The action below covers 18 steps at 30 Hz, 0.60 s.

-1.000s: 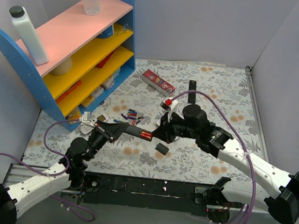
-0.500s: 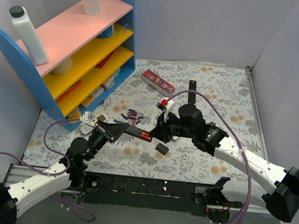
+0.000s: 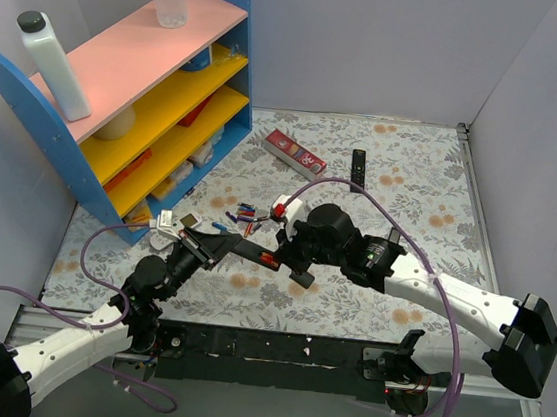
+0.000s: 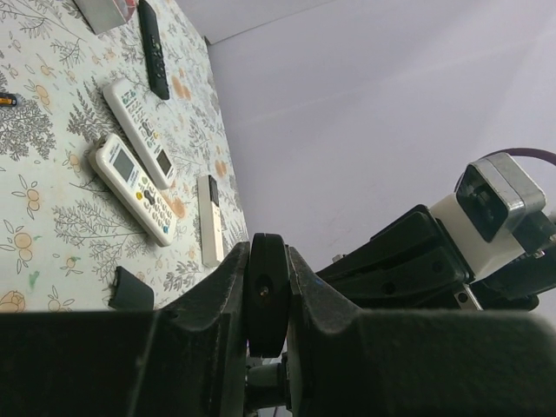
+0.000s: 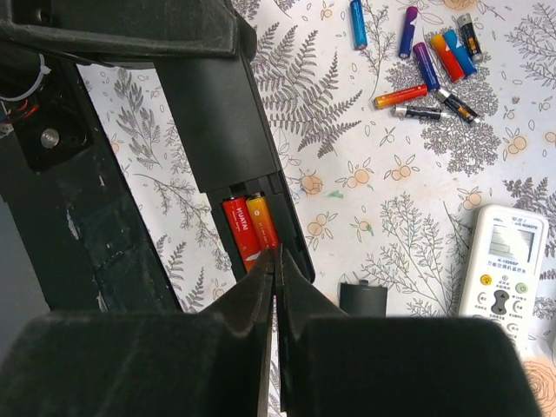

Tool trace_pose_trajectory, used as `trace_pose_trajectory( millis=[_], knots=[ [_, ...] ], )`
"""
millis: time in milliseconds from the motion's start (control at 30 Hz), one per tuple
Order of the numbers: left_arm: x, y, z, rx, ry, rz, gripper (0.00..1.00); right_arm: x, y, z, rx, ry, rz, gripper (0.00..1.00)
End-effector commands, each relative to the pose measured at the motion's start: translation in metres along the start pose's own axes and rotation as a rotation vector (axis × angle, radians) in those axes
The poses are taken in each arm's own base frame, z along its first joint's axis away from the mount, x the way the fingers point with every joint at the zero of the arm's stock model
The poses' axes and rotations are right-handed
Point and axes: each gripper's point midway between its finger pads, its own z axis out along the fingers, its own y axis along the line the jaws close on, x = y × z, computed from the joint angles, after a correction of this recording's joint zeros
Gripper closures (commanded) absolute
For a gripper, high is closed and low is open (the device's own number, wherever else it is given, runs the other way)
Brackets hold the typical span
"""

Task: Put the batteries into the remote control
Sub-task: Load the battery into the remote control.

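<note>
The floral table cloth (image 3: 412, 184) filled the overhead view, with a blue shelf unit (image 3: 30, 90) in the upper left and a red box (image 3: 295, 153) and a black remote (image 3: 358, 167) lying near the top centre. On my feed the left gripper (image 3: 216, 246) sat left of centre, clamped on one end of the remote control (image 3: 250, 250), a dark bar held above the cloth and pointing right. From the right wrist camera I saw its battery bay open and facing the lens. Two cells (image 5: 249, 228), one red and one orange, lay side by side inside it. The right gripper (image 5: 276, 261) had its fingers pressed together with only a thin slit between them. Their tips sat at the lower end of those two cells, though I could not tell whether they touched. The loose batteries (image 5: 430, 61) lay scattered on the cloth in the upper right of that view, apart from the remote control. A small black cover (image 5: 362, 298) lay at lower centre, near a white button remote (image 5: 502, 261) at the right edge. The left wrist camera showed a slim white remote (image 4: 208, 219) lying flat on the cloth, left of centre.
</note>
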Motion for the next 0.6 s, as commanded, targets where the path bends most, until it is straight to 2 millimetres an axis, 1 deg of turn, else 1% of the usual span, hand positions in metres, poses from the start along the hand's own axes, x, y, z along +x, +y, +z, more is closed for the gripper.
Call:
trace_pose_trajectory(
  millis=[0,67,100,167,200,267,300,367,400,467,500,533,567],
  knots=[
    [0.004,0.005,-0.016,0.083,-0.003,-0.155,1.00,0.023,-0.001,-0.004,0.024,0.084,0.023,0.90],
    [0.007,0.015,-0.015,0.041,0.004,-0.103,1.00,0.008,0.001,-0.009,0.018,0.032,0.027,0.87],
    [0.008,0.020,-0.015,0.031,0.006,-0.080,1.00,-0.001,0.003,-0.015,0.012,0.001,0.029,0.84],
    [0.011,0.030,-0.015,-0.005,0.012,-0.054,1.00,-0.012,0.005,-0.022,-0.010,-0.031,0.032,0.83],
    [0.011,0.033,-0.016,-0.009,0.014,-0.039,1.00,-0.024,0.007,-0.029,-0.020,-0.067,0.026,0.80],
    [0.012,0.040,-0.017,-0.030,0.015,-0.029,1.00,-0.033,0.009,-0.035,-0.033,-0.090,0.026,0.75],
    [0.012,0.042,-0.017,-0.035,0.013,-0.019,1.00,-0.041,0.009,-0.041,-0.037,-0.111,0.024,0.69],
    [0.012,0.044,-0.017,-0.041,0.010,-0.015,1.00,-0.044,0.006,-0.046,-0.042,-0.120,0.033,0.61],
    [0.012,0.044,-0.017,-0.039,0.010,-0.012,1.00,-0.046,0.006,-0.050,-0.048,-0.131,0.038,0.54],
    [0.011,0.042,-0.017,-0.030,0.009,-0.012,1.00,-0.046,0.001,-0.054,-0.064,-0.141,0.063,0.47],
    [0.011,0.042,-0.017,-0.028,0.008,-0.012,1.00,-0.049,0.001,-0.059,-0.071,-0.159,0.066,0.40],
    [0.011,0.039,-0.017,-0.016,0.009,-0.010,1.00,-0.046,0.000,-0.060,-0.080,-0.163,0.077,0.36],
    [0.012,0.037,-0.017,-0.009,0.014,-0.011,1.00,-0.047,-0.002,-0.062,-0.101,-0.178,0.103,0.33]
  ],
)
